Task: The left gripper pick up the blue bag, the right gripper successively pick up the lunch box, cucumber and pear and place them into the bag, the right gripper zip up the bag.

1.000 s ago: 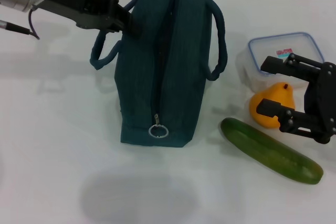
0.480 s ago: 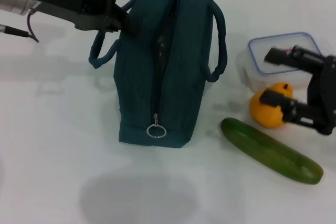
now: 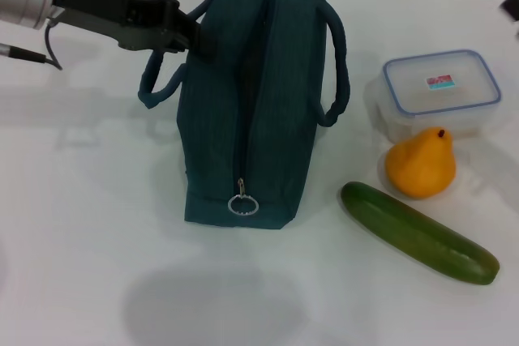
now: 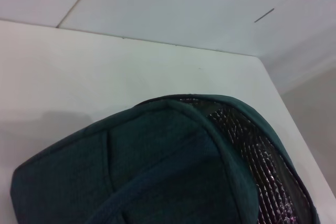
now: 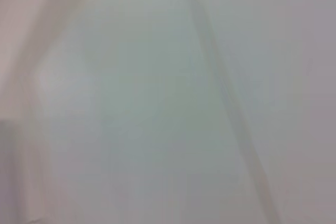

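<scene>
The blue bag [image 3: 247, 103] stands upright in the middle of the white table [image 3: 89, 224], a boxy tote of dark teal fabric with two padded loop handles and a metal ring pull [image 3: 243, 204] hanging at the near end of its zip. The left gripper [image 3: 190, 34] has its black fingers at the bag's left handle, seemingly pinched on it, though the contact is partly hidden. The left wrist view shows the top gaping slightly, crinkled silver foil lining [image 4: 252, 156] visible inside.

Nothing has gone in yet, so most of the job remains. To the bag's right, well apart from it, lie all three items. The cucumber [image 3: 418, 232] is long, smooth and dark green, lying diagonally. The lunch box [image 3: 438, 91] is clear plastic, rounded at the corners, blue-rimmed, with a small label on its lid. The orange-yellow pear [image 3: 420, 164] sits just in front of it, stem up. Only a dark sliver of the right gripper [image 3: 512, 6] shows at the edge; I cannot tell how its jaws stand.
</scene>
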Robot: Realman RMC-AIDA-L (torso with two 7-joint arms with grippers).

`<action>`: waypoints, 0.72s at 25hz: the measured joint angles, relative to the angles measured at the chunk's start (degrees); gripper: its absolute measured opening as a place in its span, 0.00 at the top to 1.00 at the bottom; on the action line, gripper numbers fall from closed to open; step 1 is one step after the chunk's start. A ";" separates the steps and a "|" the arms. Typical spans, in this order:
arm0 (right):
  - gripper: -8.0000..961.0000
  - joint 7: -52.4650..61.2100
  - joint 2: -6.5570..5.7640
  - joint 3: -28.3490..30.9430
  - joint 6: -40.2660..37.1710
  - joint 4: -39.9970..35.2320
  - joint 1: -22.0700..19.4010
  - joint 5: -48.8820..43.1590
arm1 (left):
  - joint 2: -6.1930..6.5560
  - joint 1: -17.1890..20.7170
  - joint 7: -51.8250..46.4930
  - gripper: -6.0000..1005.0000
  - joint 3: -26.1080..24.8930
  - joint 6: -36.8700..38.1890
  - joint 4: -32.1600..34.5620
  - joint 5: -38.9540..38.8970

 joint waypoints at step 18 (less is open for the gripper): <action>0.38 17.26 0.30 -0.62 26.95 5.70 1.05 9.55 | -1.39 1.31 4.26 0.93 -0.03 -1.29 0.02 0.00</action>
